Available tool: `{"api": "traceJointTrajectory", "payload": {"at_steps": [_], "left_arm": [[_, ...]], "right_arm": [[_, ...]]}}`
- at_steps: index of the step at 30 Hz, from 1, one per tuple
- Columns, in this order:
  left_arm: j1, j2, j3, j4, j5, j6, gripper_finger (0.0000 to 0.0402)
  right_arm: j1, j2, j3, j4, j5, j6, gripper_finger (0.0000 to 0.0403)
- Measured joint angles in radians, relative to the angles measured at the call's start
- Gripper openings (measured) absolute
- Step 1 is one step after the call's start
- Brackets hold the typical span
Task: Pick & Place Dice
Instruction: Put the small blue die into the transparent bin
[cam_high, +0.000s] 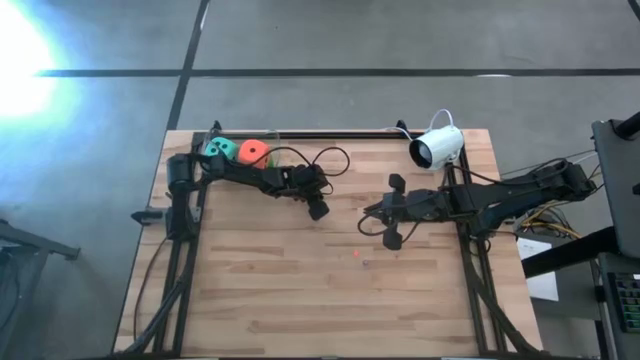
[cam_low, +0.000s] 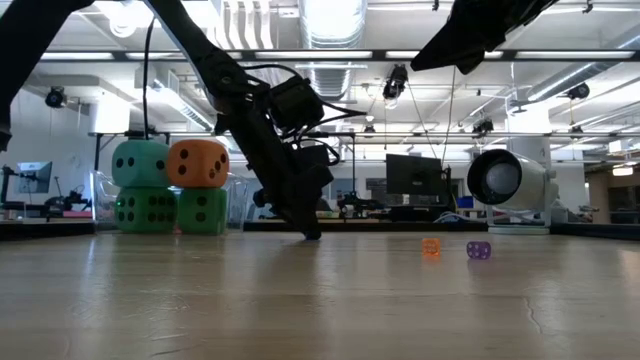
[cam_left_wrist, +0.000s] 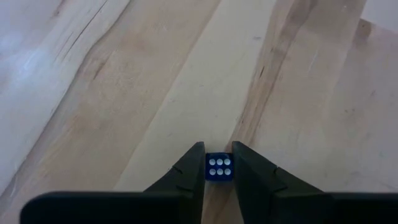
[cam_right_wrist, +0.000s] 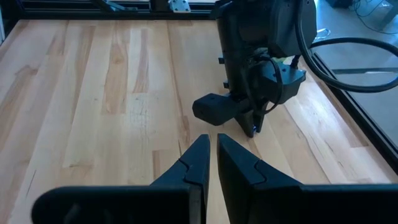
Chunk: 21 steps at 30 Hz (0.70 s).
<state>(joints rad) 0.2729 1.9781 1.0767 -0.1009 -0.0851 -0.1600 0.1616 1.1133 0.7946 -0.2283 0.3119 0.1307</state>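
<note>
The four big soft dice sit in the far left corner of the table (cam_high: 300, 300). They are stacked two on two: the teal die (cam_low: 140, 163) and the orange-red die (cam_low: 198, 163) rest on top of the two green dice (cam_low: 146, 209), which stand side by side and touching. Only the left arm is anywhere near them.

The left gripper (cam_high: 319, 211) is angled steeply down to the tabletop, a little left of the middle and nearer the far edge. Its fingers (cam_left_wrist: 186, 174) are drawn in narrow on a small blue die (cam_left_wrist: 219, 168), one finger pressed to each side. The die's face of six white pips looks up at the wrist.

The right gripper (cam_right_wrist: 212, 138) hangs above the table just right of the middle, pointing toward the left one. Its fingers are almost together with only a sliver between them, and they hold nothing.

Two more tiny dice, an orange one (cam_low: 431, 247) and a purple one (cam_low: 479, 250), lie on the bare wood near the middle, close together. A white lamp (cam_high: 437, 147) stands by the far edge, toward the right corner.
</note>
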Motion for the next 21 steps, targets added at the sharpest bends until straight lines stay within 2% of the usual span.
{"api": "traceJointTrajectory", "payload": {"at_steps": [12,21], "left_arm": [[0.001,-0.012,-0.001,-0.005,0.001,0.004,0.0069],[0.001,-0.131,0.018,-0.021,0.005,0.030,0.0068]], "right_arm": [[0.000,0.000,0.000,0.000,0.000,0.000,0.0027],[0.000,0.000,0.000,0.002,0.000,0.000,0.0027]]}}
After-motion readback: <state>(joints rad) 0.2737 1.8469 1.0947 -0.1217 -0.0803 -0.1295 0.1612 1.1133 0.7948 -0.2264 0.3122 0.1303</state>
